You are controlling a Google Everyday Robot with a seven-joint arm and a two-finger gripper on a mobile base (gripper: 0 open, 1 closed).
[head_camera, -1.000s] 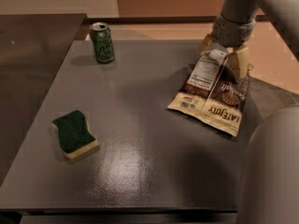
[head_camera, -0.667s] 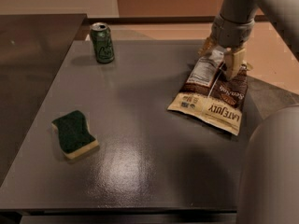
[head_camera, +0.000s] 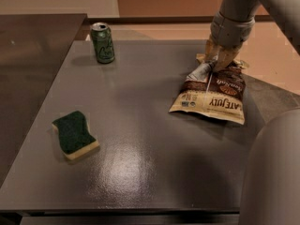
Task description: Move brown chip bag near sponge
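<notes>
The brown chip bag (head_camera: 213,95) lies on the right side of the dark grey table (head_camera: 150,139), its "LATE JULY" lettering facing me. My gripper (head_camera: 216,60) comes down from the upper right onto the bag's far edge and is shut on the crumpled top of the bag. The sponge (head_camera: 75,134), dark green on top with a pale yellow base, lies flat at the left front of the table, far from the bag.
A green drink can (head_camera: 102,42) stands upright at the table's far left. My arm's grey body (head_camera: 272,172) fills the lower right corner. A darker counter (head_camera: 28,55) adjoins the table on the left.
My gripper has shifted slightly left onto the bag's top edge, and the bag's upper part has bunched up. Sponge and can have not moved.
</notes>
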